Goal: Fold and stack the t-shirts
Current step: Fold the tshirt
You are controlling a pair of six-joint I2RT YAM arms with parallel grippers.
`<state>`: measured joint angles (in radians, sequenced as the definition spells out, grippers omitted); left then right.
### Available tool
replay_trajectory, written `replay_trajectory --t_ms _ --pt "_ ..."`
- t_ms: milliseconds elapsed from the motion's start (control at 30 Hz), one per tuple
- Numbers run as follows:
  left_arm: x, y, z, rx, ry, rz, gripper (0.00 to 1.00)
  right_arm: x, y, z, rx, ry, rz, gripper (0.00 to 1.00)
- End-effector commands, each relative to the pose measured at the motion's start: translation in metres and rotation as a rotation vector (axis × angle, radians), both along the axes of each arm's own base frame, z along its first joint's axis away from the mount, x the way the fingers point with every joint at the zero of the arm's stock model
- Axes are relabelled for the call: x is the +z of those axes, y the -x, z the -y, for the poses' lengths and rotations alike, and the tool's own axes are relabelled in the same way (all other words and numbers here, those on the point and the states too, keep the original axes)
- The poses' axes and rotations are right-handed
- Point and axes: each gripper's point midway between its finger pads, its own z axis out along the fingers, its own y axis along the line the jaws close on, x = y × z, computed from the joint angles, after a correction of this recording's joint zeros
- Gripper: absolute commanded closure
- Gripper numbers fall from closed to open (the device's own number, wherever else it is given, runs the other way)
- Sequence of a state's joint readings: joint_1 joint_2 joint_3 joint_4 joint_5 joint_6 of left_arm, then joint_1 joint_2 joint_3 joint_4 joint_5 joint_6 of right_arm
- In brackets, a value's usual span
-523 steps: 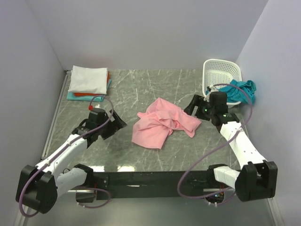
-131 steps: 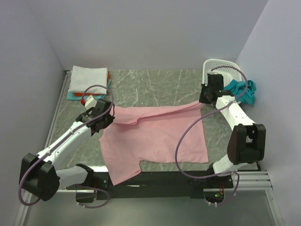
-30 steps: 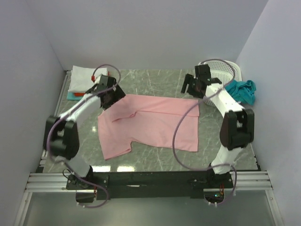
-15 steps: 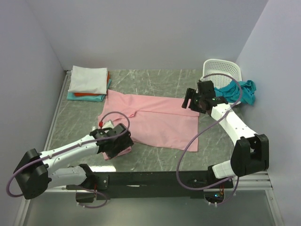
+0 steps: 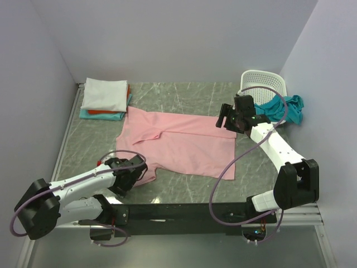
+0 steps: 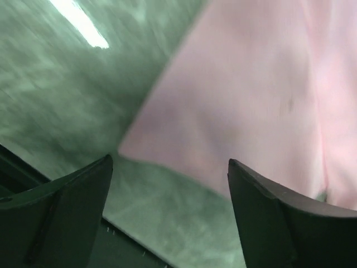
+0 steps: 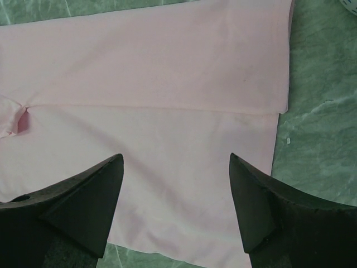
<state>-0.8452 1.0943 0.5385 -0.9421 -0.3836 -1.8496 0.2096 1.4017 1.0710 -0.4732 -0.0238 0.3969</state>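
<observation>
The pink t-shirt [image 5: 178, 142] lay spread flat across the middle of the tabletop [image 5: 189, 95], a band along its upper edge folded over. The left end effector [image 5: 133, 176] hovered at the shirt's lower-left corner, fingers spread and gripping nothing, with that corner showing between them in the left wrist view. The right end effector [image 5: 225, 119] hung over the shirt's upper-right edge, likewise released. At upper left sat a folded stack [image 5: 104, 96], white on top, orange-red and teal beneath. A teal garment [image 5: 285, 106] draped beside the white basket [image 5: 262, 84] at upper right.
</observation>
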Motion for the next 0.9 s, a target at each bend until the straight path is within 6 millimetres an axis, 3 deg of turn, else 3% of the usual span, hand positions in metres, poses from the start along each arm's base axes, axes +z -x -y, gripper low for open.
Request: replay_trajectory --t_ms 0,67,267,433,500,533,600,700,833,867 --pt "-0.001 -0.013 -0.033 0.139 -0.074 0.019 0.18 0.001 -0.005 0.003 0.0 0.026 0.018 0.18" --pt "-0.005 -0.02 -0.032 0.115 -0.051 0.029 0.26 -0.001 -0.005 0.008 -0.015 0.045 0.012 0.17" --pt "-0.009 -0.022 -0.027 0.062 -0.033 0.004 0.73 -0.001 -0.002 0.009 -0.037 0.036 0.008 0.18" --pt "-0.014 -0.017 -0.015 -0.009 0.017 -0.023 0.99 -0.012 0.015 0.01 -0.079 0.001 -0.026 0.18" --pt "-0.012 -0.016 -0.012 -0.025 0.037 -0.024 0.99 -0.014 0.027 0.011 -0.089 -0.008 -0.043 0.18" --pt "-0.009 -0.017 -0.012 -0.032 0.041 -0.014 0.99 -0.025 0.041 0.013 -0.094 -0.005 -0.083 0.18" --pt "-0.005 -0.018 -0.013 -0.042 0.037 0.001 0.99 -0.026 0.061 0.015 -0.089 -0.007 -0.093 0.18" --pt "0.006 -0.024 -0.012 -0.066 0.043 0.045 0.99 -0.057 0.115 0.015 -0.079 0.002 -0.189 0.18" --pt "0.015 -0.03 -0.014 -0.102 0.025 0.087 0.99 -0.075 0.168 0.007 -0.099 -0.07 -0.302 0.18" --pt "0.015 -0.031 -0.015 -0.104 0.023 0.088 0.99 -0.073 0.172 0.006 -0.106 -0.091 -0.29 0.18"
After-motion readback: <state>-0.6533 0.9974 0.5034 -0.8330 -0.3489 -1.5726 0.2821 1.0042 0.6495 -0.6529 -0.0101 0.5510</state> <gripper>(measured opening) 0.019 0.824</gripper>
